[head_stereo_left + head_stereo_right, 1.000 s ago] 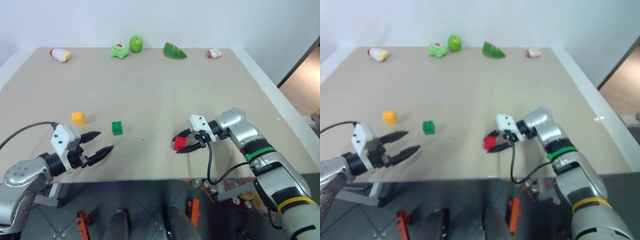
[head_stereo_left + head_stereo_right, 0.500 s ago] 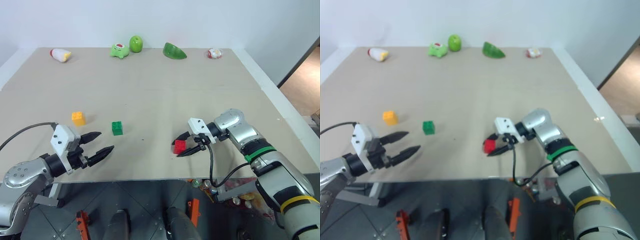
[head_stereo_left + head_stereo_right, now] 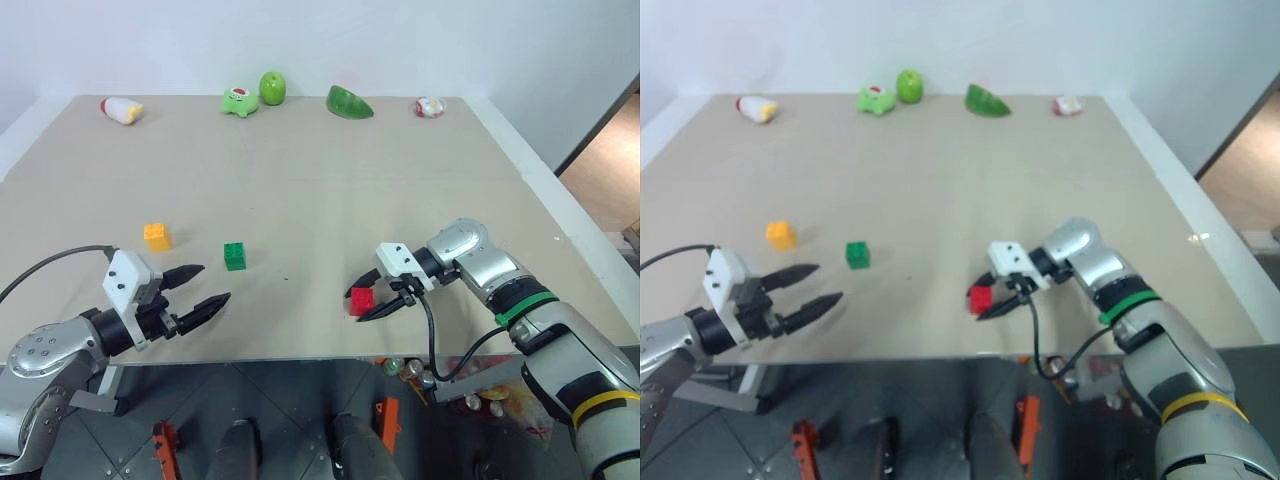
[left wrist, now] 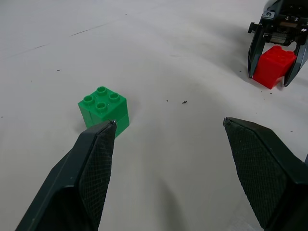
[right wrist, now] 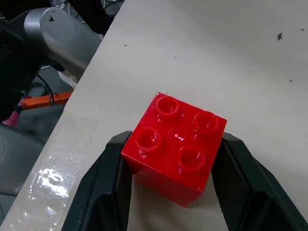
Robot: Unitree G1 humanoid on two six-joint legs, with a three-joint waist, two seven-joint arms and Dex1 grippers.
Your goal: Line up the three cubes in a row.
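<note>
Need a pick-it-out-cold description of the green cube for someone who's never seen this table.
Start at the tan table and come to its near half, on the robot's left. Two small studded cubes sit there apart: the green cube is the one nearer the table's middle, with the yellow-orange cube further left. Unlike the rounded green toys along the far edge, it is square, with four studs on top.

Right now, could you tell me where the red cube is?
The red cube sits clamped in the right gripper near the table's front edge, right of the green cube.
</note>
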